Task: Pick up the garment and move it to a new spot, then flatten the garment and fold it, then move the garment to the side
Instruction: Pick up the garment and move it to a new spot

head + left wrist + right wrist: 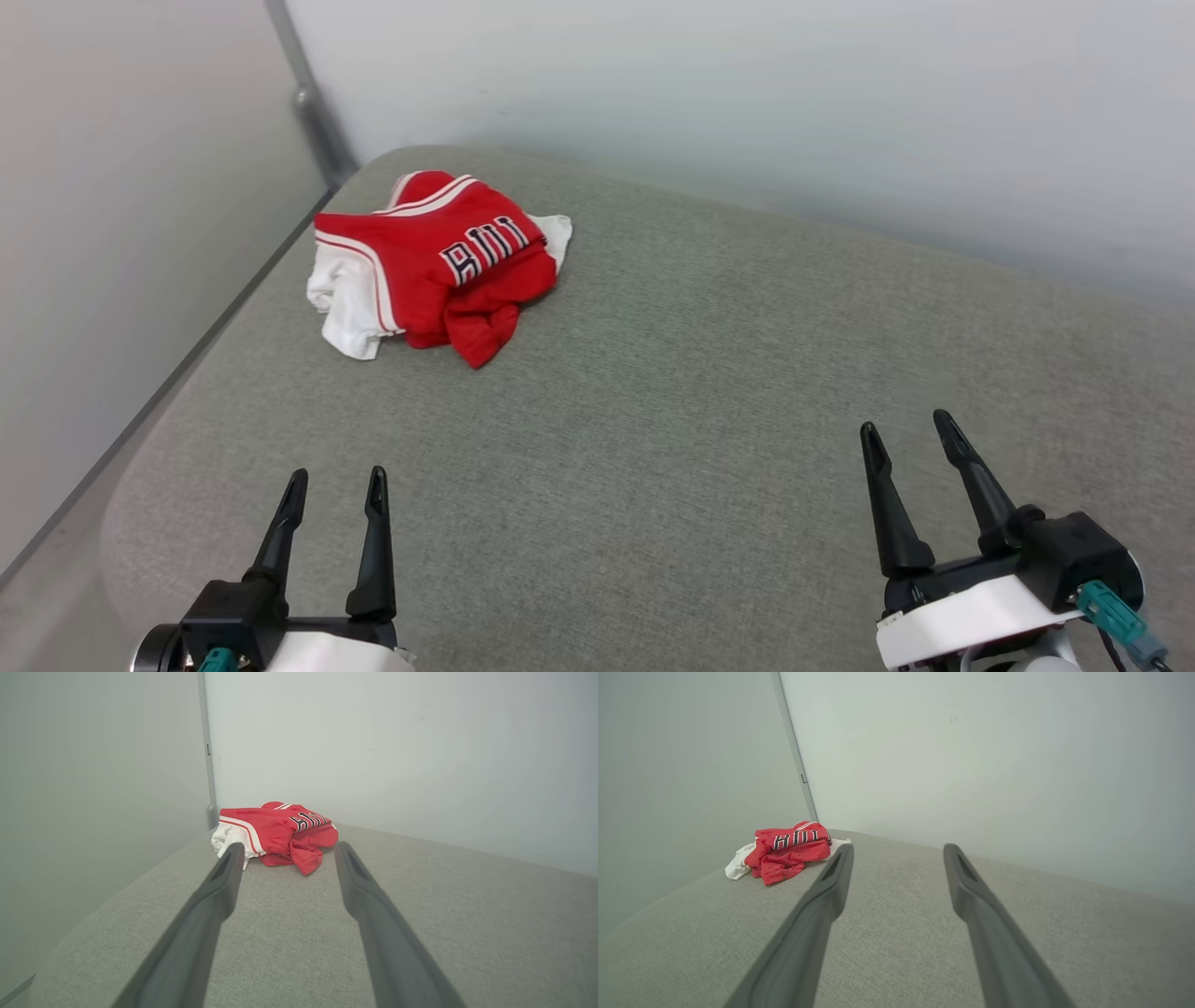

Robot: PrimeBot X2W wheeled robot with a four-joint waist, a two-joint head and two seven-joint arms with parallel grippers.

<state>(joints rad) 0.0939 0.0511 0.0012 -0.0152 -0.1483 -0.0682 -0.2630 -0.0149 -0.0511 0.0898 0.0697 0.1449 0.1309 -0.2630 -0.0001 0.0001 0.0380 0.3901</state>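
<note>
- Head view: one garment (439, 266) lies in a crumpled heap at the far left corner of the grey padded surface (709, 392), close to its left edge. It is red, with white sleeve cloth showing at two places and striped trim; part of the black lettering faces up.
- Head view: two grippers are present. The left gripper (337, 476) is at the lower left and the right gripper (906, 423) at the lower right. Each has two dark fingers, spread apart and grasping nothing. Both are well apart from the garment.
- Head view: one grey post (313, 112) runs up the corner where two pale walls meet, behind the garment.
- Left wrist view: the left gripper (289, 847) points toward the garment (275, 833), which lies ahead near the corner post (208, 756). Its two fingers stand released above bare cloth surface, nothing between them.
- Right wrist view: the right gripper (899, 847) has two fingers, parted and empty. The garment (789, 851) lies ahead and off to that view's left, outside the gap between the fingers.
</note>
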